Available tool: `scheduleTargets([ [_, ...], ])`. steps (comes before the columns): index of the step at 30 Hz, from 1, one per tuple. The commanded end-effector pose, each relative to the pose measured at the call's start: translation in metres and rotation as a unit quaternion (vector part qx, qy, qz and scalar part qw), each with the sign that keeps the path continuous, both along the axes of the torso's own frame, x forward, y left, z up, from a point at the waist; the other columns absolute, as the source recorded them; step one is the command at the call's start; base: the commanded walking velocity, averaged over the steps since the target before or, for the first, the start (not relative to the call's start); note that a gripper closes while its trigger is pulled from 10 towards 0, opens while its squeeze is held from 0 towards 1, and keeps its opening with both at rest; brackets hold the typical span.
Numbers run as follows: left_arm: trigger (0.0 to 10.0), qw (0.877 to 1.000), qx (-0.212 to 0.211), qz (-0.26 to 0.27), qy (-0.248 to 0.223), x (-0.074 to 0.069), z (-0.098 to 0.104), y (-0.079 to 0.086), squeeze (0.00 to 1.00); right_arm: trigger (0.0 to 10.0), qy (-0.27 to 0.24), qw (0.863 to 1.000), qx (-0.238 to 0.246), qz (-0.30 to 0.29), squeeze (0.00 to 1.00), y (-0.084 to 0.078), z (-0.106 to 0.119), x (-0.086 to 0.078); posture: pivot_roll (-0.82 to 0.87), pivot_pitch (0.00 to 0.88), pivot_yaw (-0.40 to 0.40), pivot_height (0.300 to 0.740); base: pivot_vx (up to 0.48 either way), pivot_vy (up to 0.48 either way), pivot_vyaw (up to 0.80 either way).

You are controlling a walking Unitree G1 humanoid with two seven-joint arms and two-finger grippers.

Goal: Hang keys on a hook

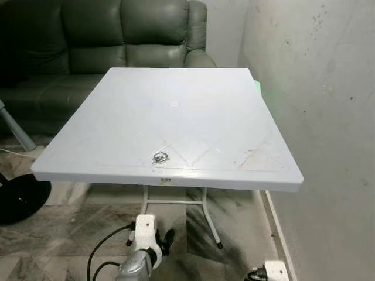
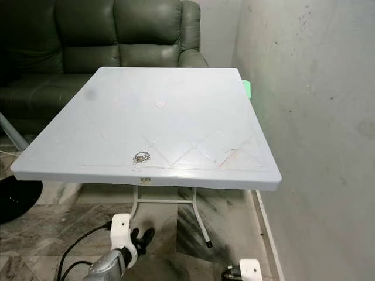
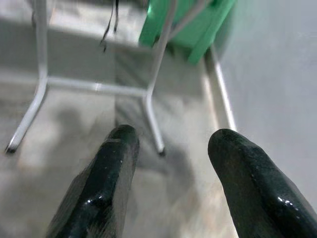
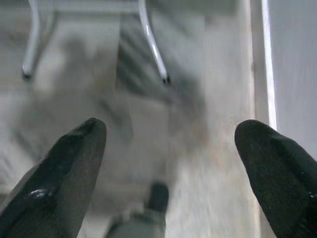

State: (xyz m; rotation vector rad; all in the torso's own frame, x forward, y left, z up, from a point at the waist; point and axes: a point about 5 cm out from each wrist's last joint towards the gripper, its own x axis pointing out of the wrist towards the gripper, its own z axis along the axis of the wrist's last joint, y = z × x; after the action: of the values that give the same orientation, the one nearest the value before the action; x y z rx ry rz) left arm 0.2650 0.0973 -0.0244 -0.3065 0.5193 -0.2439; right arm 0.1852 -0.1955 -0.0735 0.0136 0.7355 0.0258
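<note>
A small bunch of silver metal keys on a ring [image 1: 160,157] lies on the pale grey square plastic table [image 1: 234,117], close to its near edge, left of the middle. Below that edge, the left gripper [image 3: 171,148] hangs with fingers parted, and the right gripper [image 4: 171,144] is spread wide, both over the marbled floor [image 1: 76,228].

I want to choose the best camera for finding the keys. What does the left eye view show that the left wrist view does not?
Left eye view: the keys near the front edge of the white table, and a dark sofa behind it.

Left wrist view: the left pincer, open, low over the floor, and a green object by the wall.

Both: the table legs and the floor.
</note>
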Motion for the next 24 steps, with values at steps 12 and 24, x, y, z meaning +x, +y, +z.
scheduleTargets([
  [12, 10.0, 0.988, -0.051, 0.023, -0.146, 0.037, 0.047, 0.0, 0.0, 10.0, -0.177, 0.983, 0.033, 0.018, 0.0, 0.004, 0.047, 0.055, -0.01, 0.037, -0.002, 0.74, 0.0, 0.0, 0.0],
  [24, 10.0, 0.979, -0.059, -0.037, -0.191, 0.027, 0.05, -0.013, 0.0, 10.0, -0.243, 0.956, 0.102, 0.127, 0.0, 0.025, 0.068, 0.062, -0.01, 0.048, -0.006, 0.74, 0.0, 0.0, 0.0],
])
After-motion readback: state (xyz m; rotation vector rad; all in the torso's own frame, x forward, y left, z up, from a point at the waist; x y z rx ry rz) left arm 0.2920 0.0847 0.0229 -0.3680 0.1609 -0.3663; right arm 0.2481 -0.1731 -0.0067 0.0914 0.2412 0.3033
